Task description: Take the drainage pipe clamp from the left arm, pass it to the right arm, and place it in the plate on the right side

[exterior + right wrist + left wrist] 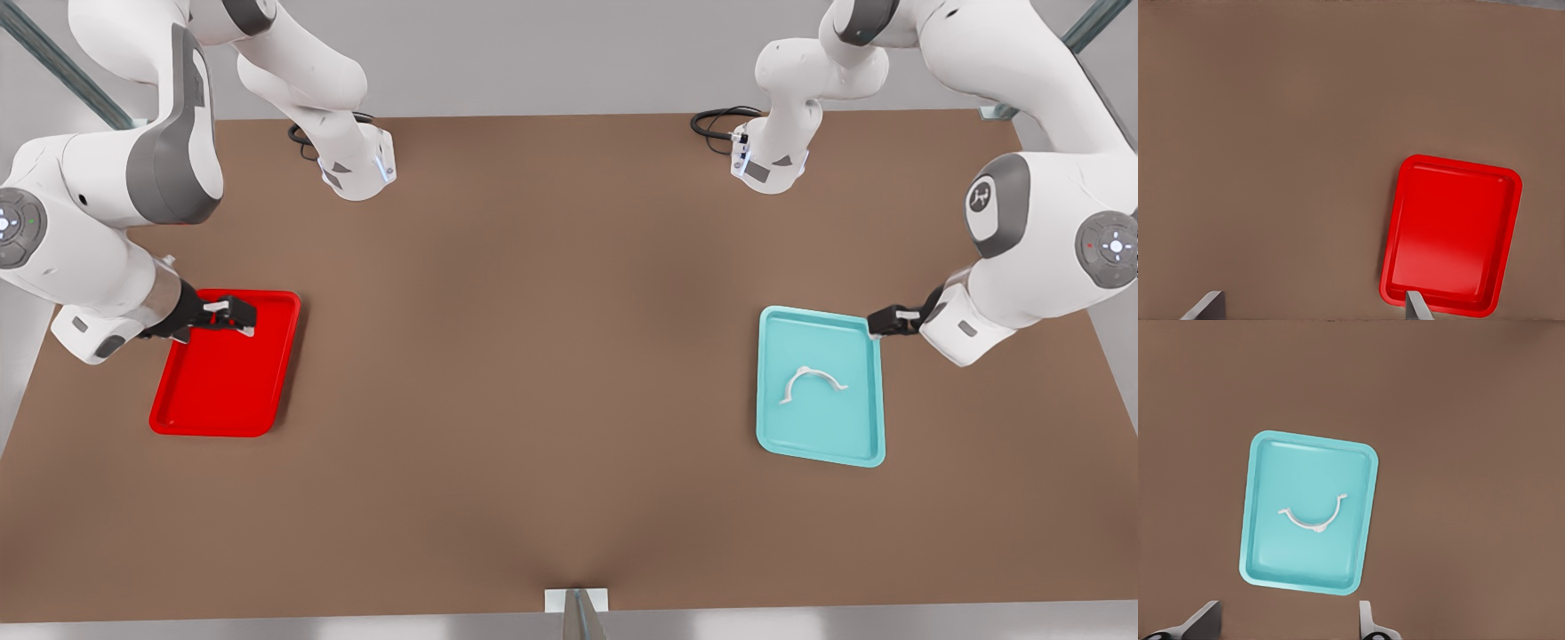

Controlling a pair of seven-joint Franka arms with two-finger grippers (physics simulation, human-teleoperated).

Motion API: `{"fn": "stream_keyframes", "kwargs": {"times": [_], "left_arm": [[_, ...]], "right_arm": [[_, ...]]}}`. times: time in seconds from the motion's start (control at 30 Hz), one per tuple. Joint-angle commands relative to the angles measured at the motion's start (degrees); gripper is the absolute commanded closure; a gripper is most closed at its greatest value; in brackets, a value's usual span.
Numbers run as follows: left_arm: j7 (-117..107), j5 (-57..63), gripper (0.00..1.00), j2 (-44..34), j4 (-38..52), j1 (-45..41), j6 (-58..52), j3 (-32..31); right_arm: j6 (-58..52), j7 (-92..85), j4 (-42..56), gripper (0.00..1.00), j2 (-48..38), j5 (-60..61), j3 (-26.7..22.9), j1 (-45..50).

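The drainage pipe clamp (811,384) (1313,517), a thin white half-round strap, lies loose in the middle of the teal tray (773,427) (1271,547) on the front view's right. My left gripper (876,322) (1288,613) hovers open and empty by that tray's far right corner. The plate (222,391) (1451,227), a glossy red tray, sits empty on the front view's left. Over its far edge my right gripper (244,317) (1313,300) stands open, holding nothing.
Both trays rest on a wide brown table (533,356). Black cables (720,120) coil near the arm bases at the back. A small metal bracket (576,600) sits at the table's front edge. Bare tabletop lies between the trays.
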Motion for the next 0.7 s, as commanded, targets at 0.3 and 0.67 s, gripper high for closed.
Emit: {"fn": "stream_keyframes", "kwargs": {"times": [0.3, 0.67], "left_arm": [[8.91, -4.11, 0.00, 5.81, -29.08, -3.81, 45.83, -0.70], [17.43, -3.94, 0.00, 10.21, -43.50, -3.99, 63.15, -0.52]], "right_arm": [[1.33, -0.30, 0.03, 0.00, -0.07, -0.01, 0.04, 0.00], [-6.41, 1.20, -0.41, 0.00, -1.21, 0.07, 10.94, 0.09]]}}
